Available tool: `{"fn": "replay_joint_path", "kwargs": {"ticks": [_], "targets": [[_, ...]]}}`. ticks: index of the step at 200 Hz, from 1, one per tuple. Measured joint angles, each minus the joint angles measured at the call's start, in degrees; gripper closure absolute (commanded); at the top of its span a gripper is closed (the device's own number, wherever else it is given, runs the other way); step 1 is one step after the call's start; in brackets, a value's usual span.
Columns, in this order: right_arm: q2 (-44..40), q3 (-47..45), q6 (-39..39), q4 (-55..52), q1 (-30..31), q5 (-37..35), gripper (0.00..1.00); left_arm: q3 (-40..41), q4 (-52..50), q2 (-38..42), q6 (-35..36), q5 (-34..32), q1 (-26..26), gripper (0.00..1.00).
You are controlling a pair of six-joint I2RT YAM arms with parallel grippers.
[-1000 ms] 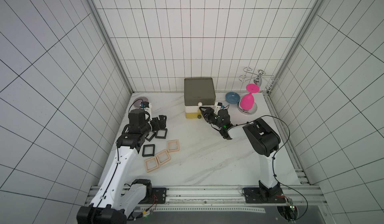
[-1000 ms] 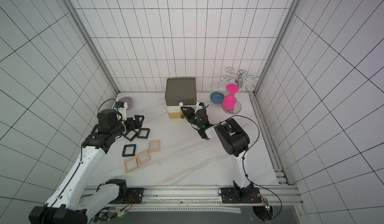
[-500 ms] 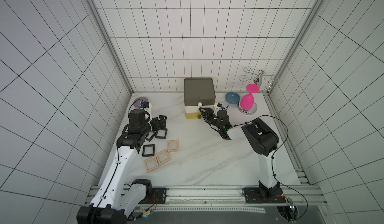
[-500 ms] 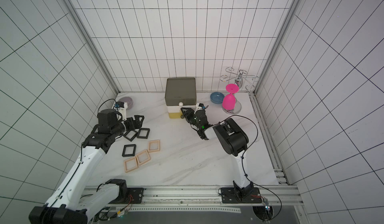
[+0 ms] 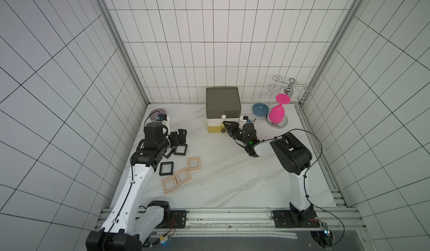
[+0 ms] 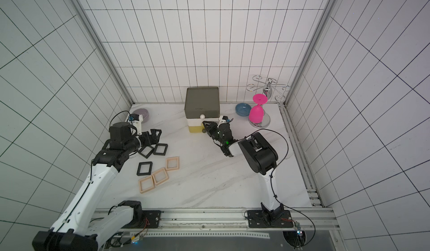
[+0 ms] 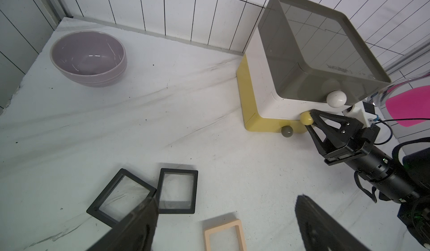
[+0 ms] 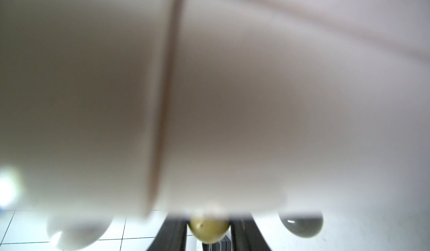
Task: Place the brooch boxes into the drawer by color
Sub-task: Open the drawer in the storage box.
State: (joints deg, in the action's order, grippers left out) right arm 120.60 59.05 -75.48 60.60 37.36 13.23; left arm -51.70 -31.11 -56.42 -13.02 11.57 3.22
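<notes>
At the counter's back left corner sits a purple bowl, its glazed inside bare in the left wrist view. Just in front of it, near the left edge, the left gripper hangs high with its jaws spread wide and nothing between them. Under and beside it lie two black boxes, touching, the leftward one turned askew. A third black box lies nearer the front edge. Right of that one, three peach boxes lie flat in a loose chain, the two frontmost touching. All six are on the counter, well apart from the drawer.

The drawer stands at the middle of the back edge. Its three tiers, olive on white on yellow, are all pushed in, so their contents are hidden. The right gripper reaches to its front from the right. Its fingers have closed in on the yellow knob of the white tier, one pressed to each side.

Toward the back right corner sits a blue bowl, its inside bare as far as the top views show. Beside it a pink glass hangs upside down above the round base of a chrome stand.
</notes>
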Motion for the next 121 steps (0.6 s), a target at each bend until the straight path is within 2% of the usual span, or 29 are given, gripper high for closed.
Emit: {"fn": "replay_joint_path", "kwargs": {"ticks": [41, 121], "targets": [[-0.6, -2.0, -0.3, 1.8, 0.4, -0.5, 0.75, 0.0, 0.0, 0.0, 0.0, 0.0, 0.0, 0.04], [-8.6, -13.2, -0.2, 3.2, 3.8, -1.6, 0.75, 0.0, 0.0, 0.0, 0.0, -0.2, 0.0, 0.04]]}}
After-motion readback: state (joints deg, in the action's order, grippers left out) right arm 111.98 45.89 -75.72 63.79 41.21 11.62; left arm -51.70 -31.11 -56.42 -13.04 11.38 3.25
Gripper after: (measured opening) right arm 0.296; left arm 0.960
